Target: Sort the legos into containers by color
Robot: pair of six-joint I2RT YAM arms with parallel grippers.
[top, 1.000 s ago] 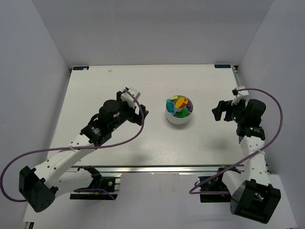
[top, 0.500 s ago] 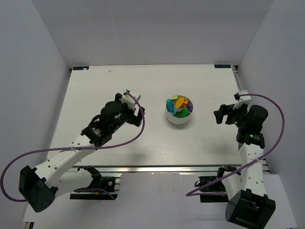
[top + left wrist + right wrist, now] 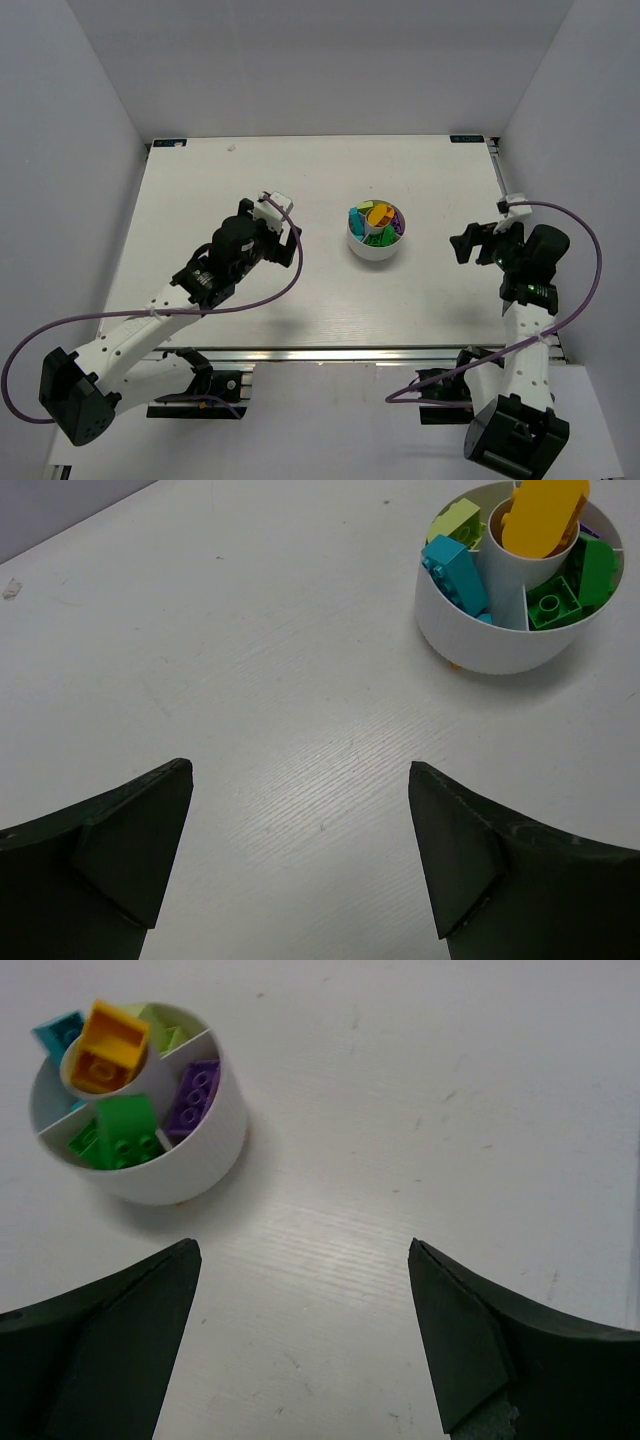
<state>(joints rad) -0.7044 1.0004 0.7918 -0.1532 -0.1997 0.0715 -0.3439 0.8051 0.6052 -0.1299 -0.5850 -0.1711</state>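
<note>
We see flat white desk (image 3: 200, 190) between our left hand (image 3: 292, 240) and the round dish (image 3: 375, 252), more flat desk between the dish and our right hand (image 3: 462, 243), the dish standing in the middle, bricks (image 3: 378, 212) poking above its rim, grey walls (image 3: 80, 120) close around three sides

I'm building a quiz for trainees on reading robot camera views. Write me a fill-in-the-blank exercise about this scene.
1. The bricks in the central cup of the dish are ___.
2. The left gripper and the right gripper are both ___ and hold nothing.
3. Seen from above, the dish stands ___ the two grippers.

Missing words: orange; open; between.
</note>
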